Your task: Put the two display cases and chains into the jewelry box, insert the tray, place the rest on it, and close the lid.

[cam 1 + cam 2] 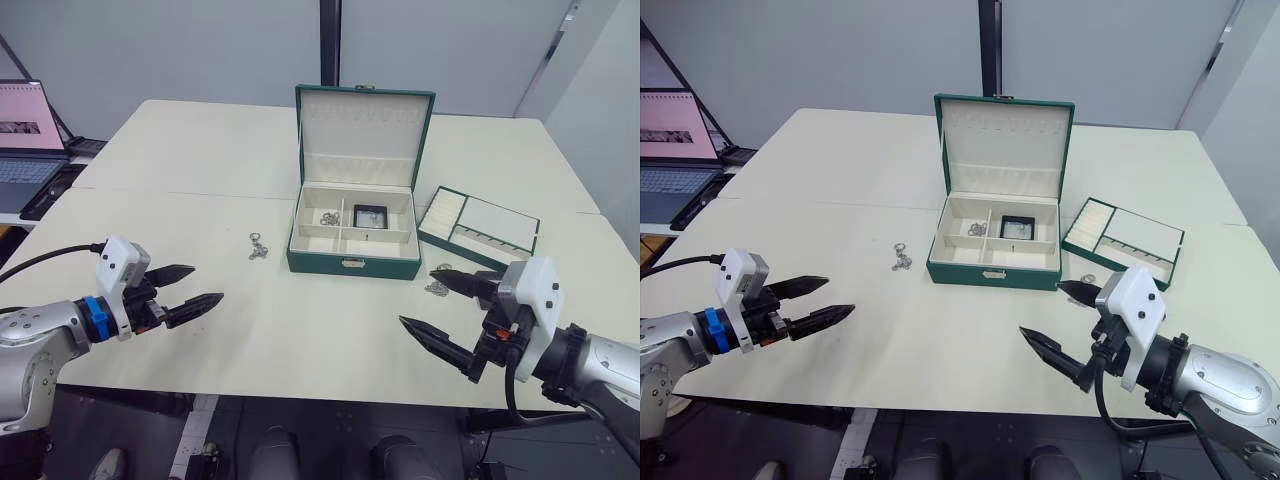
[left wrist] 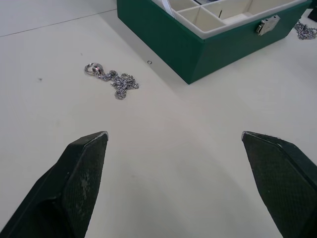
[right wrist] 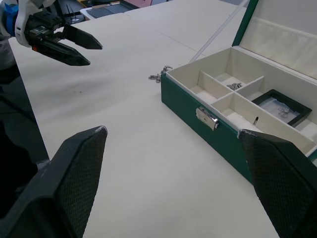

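Pale cream bench (image 1: 200, 330) under plain grey walls, with a laptop (image 1: 25, 150) off at its left edge. Toward the far middle, jewelry box (image 1: 352, 262) standing with lid (image 1: 365, 130) upright and cream compartments exposed. Already inside: one display case (image 1: 370, 215) lying flat in the back right compartment and one chain (image 1: 330, 218) bunched in the back left one. Just right of the box, apart from it, tray (image 1: 478, 227) resting at a slant on the bench. Left of the box, a loose chain (image 1: 258, 246) heaped on the bare surface; another small bunch (image 1: 437, 288) just in front of the tray, close to the right end effector (image 1: 417, 295). Both end effectors empty and spread wide, the left end effector (image 1: 207, 283) hovering low over the near left of the bench, well apart from its chain. Probably very light, limp and slippery links: no stiffness to push against, likely to slide or dangle and snag on a divider. Best pinched straight down across the thickest part of the heap, or at the ring-like piece, fingertips almost scraping the bench. For the tray, likely light and rigid: hold by the green rim, kept level.
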You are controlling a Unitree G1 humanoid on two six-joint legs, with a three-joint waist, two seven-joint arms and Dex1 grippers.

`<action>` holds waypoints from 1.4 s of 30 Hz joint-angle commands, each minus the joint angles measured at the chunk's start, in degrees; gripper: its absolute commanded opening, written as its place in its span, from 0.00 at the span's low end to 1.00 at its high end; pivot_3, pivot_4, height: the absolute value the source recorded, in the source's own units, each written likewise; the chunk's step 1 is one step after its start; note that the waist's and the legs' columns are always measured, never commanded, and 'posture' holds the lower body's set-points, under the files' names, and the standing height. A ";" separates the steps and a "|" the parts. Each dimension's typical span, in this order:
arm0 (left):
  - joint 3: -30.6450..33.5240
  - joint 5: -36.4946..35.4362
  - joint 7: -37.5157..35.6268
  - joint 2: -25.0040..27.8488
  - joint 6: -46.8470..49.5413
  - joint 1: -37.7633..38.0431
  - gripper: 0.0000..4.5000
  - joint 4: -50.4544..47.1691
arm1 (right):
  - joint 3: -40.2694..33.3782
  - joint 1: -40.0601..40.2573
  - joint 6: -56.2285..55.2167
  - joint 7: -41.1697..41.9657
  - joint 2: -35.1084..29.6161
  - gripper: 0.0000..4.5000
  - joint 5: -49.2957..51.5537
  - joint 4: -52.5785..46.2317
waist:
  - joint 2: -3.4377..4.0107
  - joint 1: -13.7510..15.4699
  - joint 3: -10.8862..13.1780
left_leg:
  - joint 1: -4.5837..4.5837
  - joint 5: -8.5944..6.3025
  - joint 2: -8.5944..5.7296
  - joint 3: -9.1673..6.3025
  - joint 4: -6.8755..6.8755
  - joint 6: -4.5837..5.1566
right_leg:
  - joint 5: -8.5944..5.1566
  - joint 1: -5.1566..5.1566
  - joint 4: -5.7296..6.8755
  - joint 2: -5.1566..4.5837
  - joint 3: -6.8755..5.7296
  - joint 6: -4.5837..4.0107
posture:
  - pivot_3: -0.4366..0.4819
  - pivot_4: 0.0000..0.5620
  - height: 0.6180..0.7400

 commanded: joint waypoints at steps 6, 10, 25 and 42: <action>1.44 -2.66 2.85 0.40 0.98 0.52 1.00 -2.84 | 0.42 -0.55 -1.06 0.84 -0.32 1.00 -0.35 -0.93 | 0.00 -0.05 0.00 | 0.00 0.00 0.01 -0.01 0.00 0.00 | 0.00 -0.01 0.01 0.01 -0.01 0.00 | 0.48 0.27 1.00; 0.06 -4.13 8.40 -0.74 6.53 -1.25 1.00 -5.83 | 1.26 -2.23 -1.10 0.71 -0.37 1.00 0.15 -1.21 | 0.00 -0.05 0.00 | 0.00 0.00 0.01 -0.01 -0.01 0.00 | 0.00 -0.02 0.01 0.01 0.00 0.00 | 0.48 0.27 1.00; -13.96 7.61 38.98 -15.70 13.38 -12.73 1.00 -8.20 | 2.58 -11.66 0.93 -0.98 -3.52 1.00 4.46 1.27 | -0.05 -0.03 -0.02 | -0.01 0.01 -0.03 -0.05 0.00 -0.02 | 0.00 0.01 0.00 0.01 0.02 0.00 | 0.48 0.27 1.00; -21.42 17.05 39.79 -23.69 0.07 -20.78 1.00 13.10 | 2.50 -15.64 2.29 -0.93 -5.74 1.00 5.59 3.15 | -0.05 0.25 -0.02 | -0.01 0.12 -0.05 -0.02 0.00 -0.21 | 0.00 0.03 -0.04 0.00 0.01 0.00 | 0.48 0.27 1.00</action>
